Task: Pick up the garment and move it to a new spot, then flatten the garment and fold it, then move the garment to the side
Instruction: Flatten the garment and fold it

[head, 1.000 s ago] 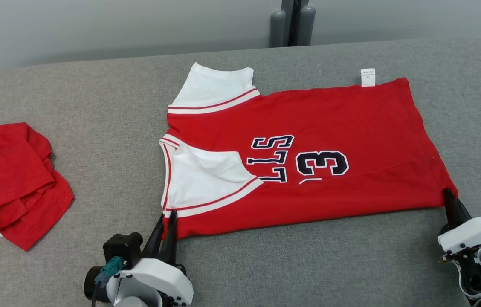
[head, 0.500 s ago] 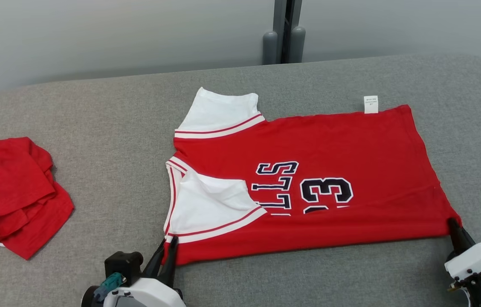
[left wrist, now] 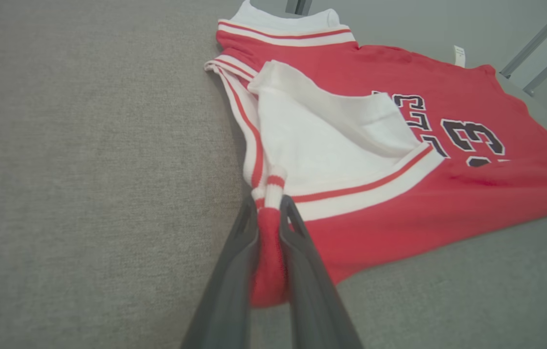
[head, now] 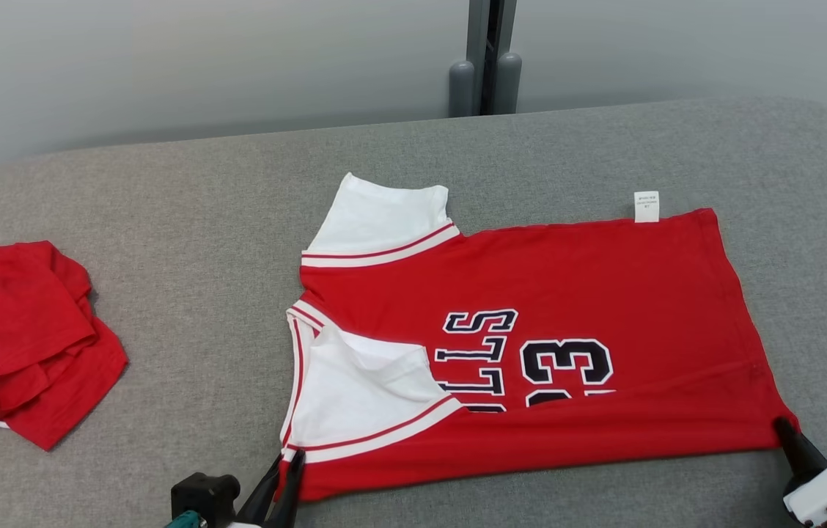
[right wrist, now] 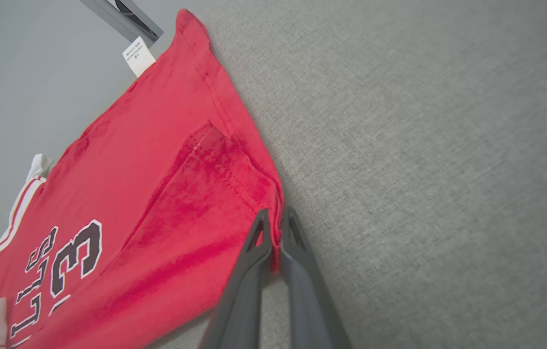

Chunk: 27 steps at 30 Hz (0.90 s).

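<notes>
The red jersey (head: 589, 286) is lying flattened at the middle of the surface (head: 164, 198), left gripper (left wrist: 267, 206) pinching its near shoulder corner, right gripper (right wrist: 276, 215) pinching its near hem corner; the jersey is still being pulled towards the near side and straightened, calling for letting go of both corners next.

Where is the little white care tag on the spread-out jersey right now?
In the head view, the white tag sticks out from the far edge of the red jersey, near its far right corner, lying on the grey surface.
</notes>
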Available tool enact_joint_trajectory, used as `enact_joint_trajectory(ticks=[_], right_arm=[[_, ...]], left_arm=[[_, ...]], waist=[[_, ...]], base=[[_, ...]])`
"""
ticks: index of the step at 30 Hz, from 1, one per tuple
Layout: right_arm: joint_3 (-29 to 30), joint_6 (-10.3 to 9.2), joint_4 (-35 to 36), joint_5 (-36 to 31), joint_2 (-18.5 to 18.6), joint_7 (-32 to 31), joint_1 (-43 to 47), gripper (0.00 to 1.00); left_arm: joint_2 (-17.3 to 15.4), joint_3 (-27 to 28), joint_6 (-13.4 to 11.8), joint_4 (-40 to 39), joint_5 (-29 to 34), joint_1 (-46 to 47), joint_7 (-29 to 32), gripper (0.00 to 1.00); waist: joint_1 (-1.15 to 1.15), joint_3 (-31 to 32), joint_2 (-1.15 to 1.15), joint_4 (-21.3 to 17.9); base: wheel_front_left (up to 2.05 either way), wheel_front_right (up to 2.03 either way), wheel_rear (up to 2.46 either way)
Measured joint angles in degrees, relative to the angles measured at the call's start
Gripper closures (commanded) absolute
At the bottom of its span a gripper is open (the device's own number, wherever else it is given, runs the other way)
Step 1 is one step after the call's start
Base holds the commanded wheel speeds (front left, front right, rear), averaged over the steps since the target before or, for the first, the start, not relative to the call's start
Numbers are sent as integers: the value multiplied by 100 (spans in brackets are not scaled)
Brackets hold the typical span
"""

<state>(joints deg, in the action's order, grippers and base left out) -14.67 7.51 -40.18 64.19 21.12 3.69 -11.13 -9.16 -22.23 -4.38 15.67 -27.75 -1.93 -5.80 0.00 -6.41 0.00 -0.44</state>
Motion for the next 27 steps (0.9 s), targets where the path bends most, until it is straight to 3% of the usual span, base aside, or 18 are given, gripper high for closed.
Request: enact_joint_trajectory(ticks=[6, 7, 8, 9, 10, 11, 20, 27], right_arm=[[205, 0, 258, 56, 21, -285, 249, 100], [258, 0, 288, 33, 19, -323, 269, 95], [307, 0, 312, 10, 18, -352, 296, 76], [350, 0, 330, -27, 9, -368, 326, 29], [420, 0, 330, -62, -22, -367, 352, 0], [498, 0, 322, -67, -65, -367, 357, 0], [1027, -3, 310, -733, -146, -289, 330, 0], [1110, -2, 993, -1694, -181, 278, 79, 0]], left_arm=[[-147, -33, -74, -385, -1, -248, 168, 100], [-159, -54, -75, -409, -1, -283, 186, 100], [-172, -68, -76, -434, -1, -316, 219, 100], [-180, -78, -82, -457, -1, -349, 226, 100], [-179, -78, -104, -468, -4, -365, 238, 59], [-174, -75, -124, -478, -19, -370, 276, 0], [-290, 23, -293, -698, -62, -425, 438, 0], [-256, 393, -505, -960, -48, -108, -191, 0]], waist=[[0, 55, 0, -35], [0, 73, 0, -40], [0, 90, 0, -45], [0, 104, 0, -48], [0, 119, 0, -52], [0, 136, 0, -55], [0, 237, 0, -71], [0, 273, 0, -113]], base=[[0, 0, 0], [0, 0, 0], [0, 0, 0], [0, 0, 0], [0, 0, 0], [0, 0, 0], [0, 0, 0], [0, 0, 0]])
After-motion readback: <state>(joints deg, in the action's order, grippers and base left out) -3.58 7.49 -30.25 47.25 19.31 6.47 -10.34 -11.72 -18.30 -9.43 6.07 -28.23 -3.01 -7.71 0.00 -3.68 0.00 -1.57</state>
